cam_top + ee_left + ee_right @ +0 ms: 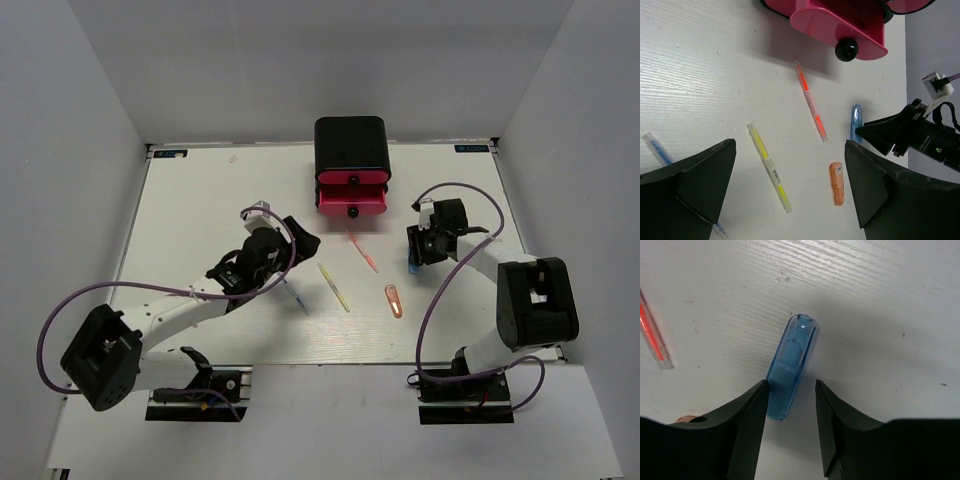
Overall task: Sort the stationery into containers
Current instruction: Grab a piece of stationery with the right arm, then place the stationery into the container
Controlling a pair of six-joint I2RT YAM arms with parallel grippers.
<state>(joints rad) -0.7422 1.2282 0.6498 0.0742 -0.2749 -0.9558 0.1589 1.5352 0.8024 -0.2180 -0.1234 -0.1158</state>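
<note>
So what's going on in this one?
The right gripper is down at the table, its open fingers straddling the blue marker, which lies flat and is not yet gripped. The left gripper hangs open above the yellow pen. The orange pen, orange marker and a blue-grey pen lie loose nearby. The cabinet stands at the far edge.

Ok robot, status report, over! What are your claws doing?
Left claw open, empty. Right claw open, straddling blue marker, not gripped yet. Nothing blocking the marker.
</note>
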